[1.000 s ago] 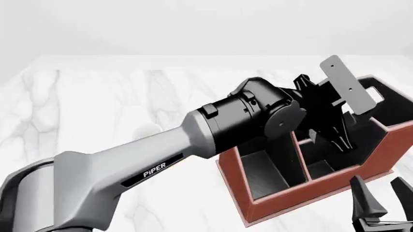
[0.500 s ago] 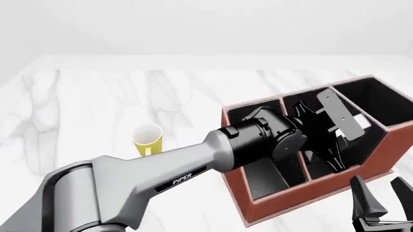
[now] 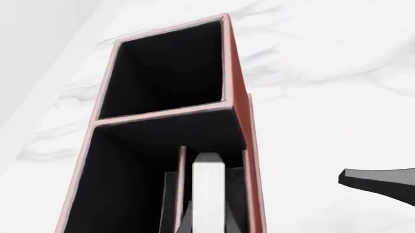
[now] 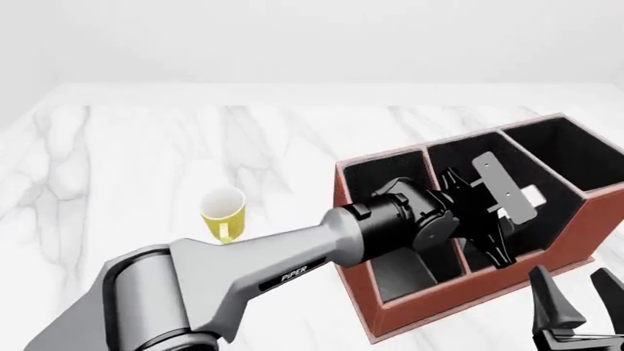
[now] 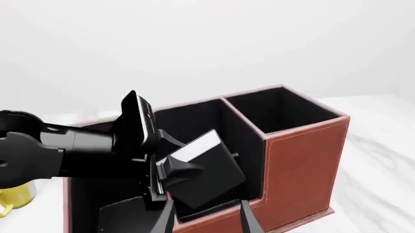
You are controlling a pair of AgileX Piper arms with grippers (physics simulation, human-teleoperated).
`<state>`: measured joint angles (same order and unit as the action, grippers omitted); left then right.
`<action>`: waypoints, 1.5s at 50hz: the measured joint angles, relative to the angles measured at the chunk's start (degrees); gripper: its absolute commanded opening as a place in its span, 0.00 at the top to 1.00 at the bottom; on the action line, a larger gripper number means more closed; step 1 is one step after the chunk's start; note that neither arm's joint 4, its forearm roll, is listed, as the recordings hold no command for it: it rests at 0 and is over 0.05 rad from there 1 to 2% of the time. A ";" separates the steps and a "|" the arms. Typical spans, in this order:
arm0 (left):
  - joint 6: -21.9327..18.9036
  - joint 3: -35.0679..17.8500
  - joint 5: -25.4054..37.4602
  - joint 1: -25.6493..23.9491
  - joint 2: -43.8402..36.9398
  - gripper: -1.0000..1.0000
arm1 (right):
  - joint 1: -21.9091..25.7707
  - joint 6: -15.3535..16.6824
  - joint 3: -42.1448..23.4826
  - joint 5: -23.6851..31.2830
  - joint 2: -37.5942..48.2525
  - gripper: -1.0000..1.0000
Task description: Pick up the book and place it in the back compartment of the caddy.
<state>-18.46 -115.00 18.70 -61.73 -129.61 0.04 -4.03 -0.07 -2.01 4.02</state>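
At the lower right of the front view, the right gripper [image 4: 575, 307] is parked low beside the near corner of the caddy [image 4: 429, 292]; its jaws are spread with nothing between them, and it is kept clear, probably so that the other arm has room to work.

Just beyond it, the left arm [image 4: 292, 270] is stretched from the lower left toward the middle right of the frame, so that the left gripper [image 4: 502, 219] is brought over the caddy's black interior. The book [image 5: 204, 174] is pinched between its fingers and is held tilted, one corner downward, partly below the rim of a middle section, as seen at the lower centre of the right wrist view. Its white page edges [image 3: 209, 194] are seen at the bottom centre of the left wrist view, with an empty section [image 3: 168, 73] lying ahead at the upper centre. The book is judged not yet to be in the back compartment; whether it touches a divider cannot be told.

Farther off, at the middle left of the front view, a yellow mug [image 4: 223, 213] is left standing on the marble table [image 4: 146, 146], well apart from the caddy.
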 measured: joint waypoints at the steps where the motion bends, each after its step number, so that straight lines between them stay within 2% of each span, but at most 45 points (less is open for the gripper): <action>1: -0.03 -0.09 -0.10 0.03 -0.13 1.00 | 0.00 -0.01 0.00 -0.03 0.03 0.00; 4: -0.26 -0.43 -0.26 0.19 -0.59 1.00 | -0.01 -0.02 0.00 -0.11 0.12 0.00; 5: -0.34 -0.55 -0.26 0.25 -0.73 0.00 | -0.01 -0.03 0.00 -0.14 0.15 0.00; 18: -1.27 -1.58 0.27 1.16 -0.61 0.00 | -0.08 -0.09 0.02 -0.63 0.73 0.00; 34: -3.58 -0.64 2.24 1.84 4.14 0.00 | -0.31 -0.01 0.02 -0.55 0.73 0.00; 53: -7.41 1.40 5.19 8.37 12.74 0.00 | -0.48 0.30 0.00 0.23 -0.12 0.00; 63: -8.60 5.10 3.97 12.30 16.95 0.00 | -0.53 0.39 0.00 0.23 -0.11 0.00; 75: -9.32 16.35 -1.63 17.92 25.68 0.00 | -0.19 0.53 0.02 -1.37 1.91 0.00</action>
<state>-27.78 -98.65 17.07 -43.80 -103.93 -0.15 -3.50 -0.05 -3.37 5.93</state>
